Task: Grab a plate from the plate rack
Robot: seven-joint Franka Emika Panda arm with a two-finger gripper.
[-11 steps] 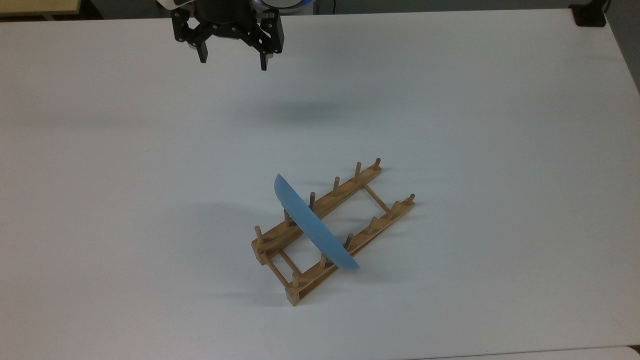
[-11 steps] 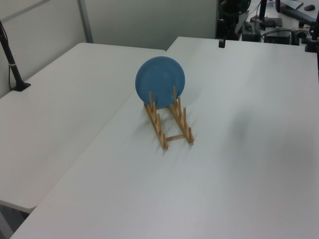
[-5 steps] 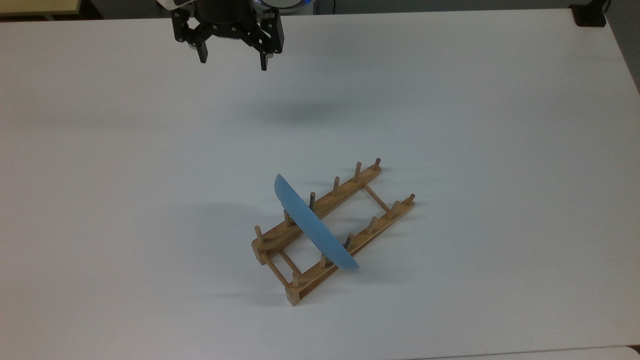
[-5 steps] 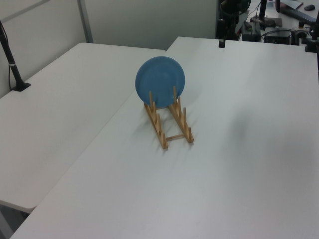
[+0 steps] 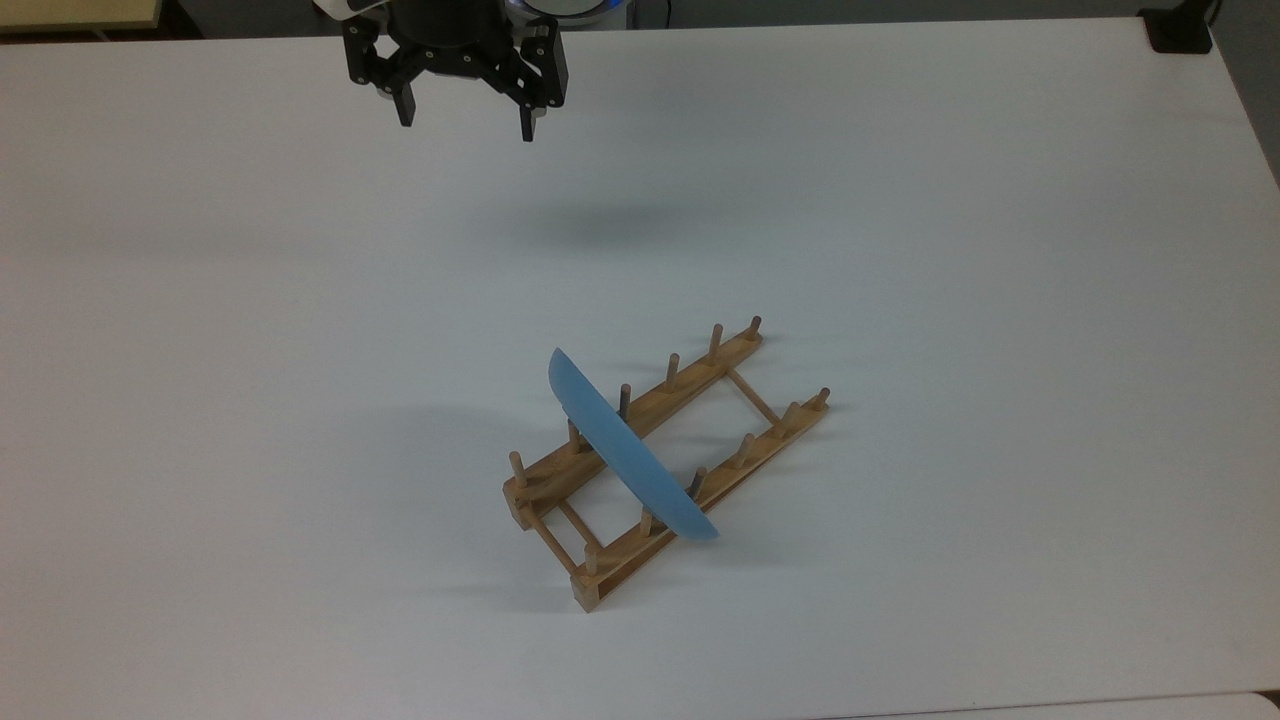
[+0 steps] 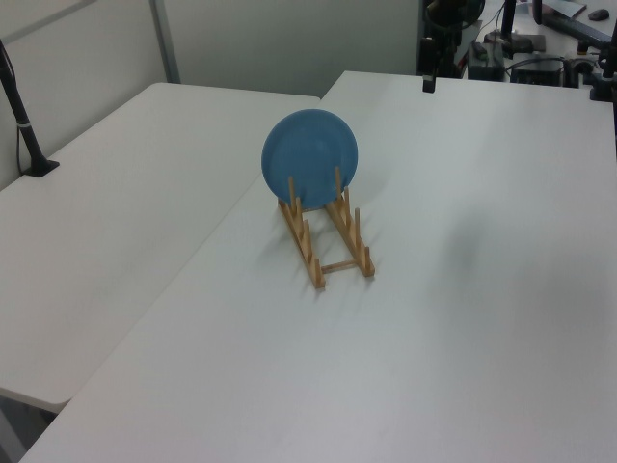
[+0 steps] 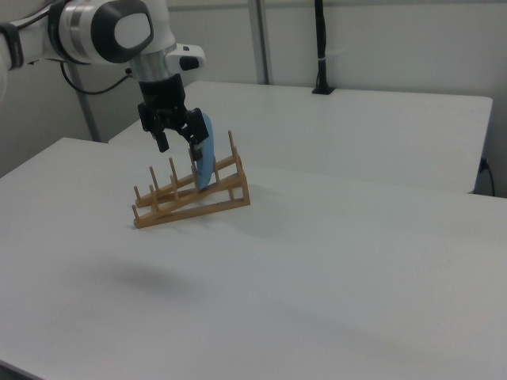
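The plate point(image 5: 628, 450) stands on edge in the plate rack point(image 5: 668, 462), slotted between pegs toward the rack's end nearer the top view's lower left, and leaning slightly. The rack lies diagonally on the tabletop point(image 5: 960, 250), a little nearer the top view's bottom edge than the middle, its rails running from lower left to upper right in the top view. In the left view the plate point(image 6: 310, 157) shows its full round face above the rack point(image 6: 326, 238); in the right view the plate point(image 7: 204, 162) is seen nearly edge-on, partly behind the arm.

The gripper point(image 5: 465, 115) hangs above the tabletop's far edge in the top view, well apart from the rack, fingers spread with nothing between them. In the right view the gripper point(image 7: 177, 141) overlaps the plate only by line of sight.

Against the frames from half a second and a second ago, nothing has moved: plate, rack and gripper sit where they were.

The arm's upper part is cut off by the top view's upper edge.
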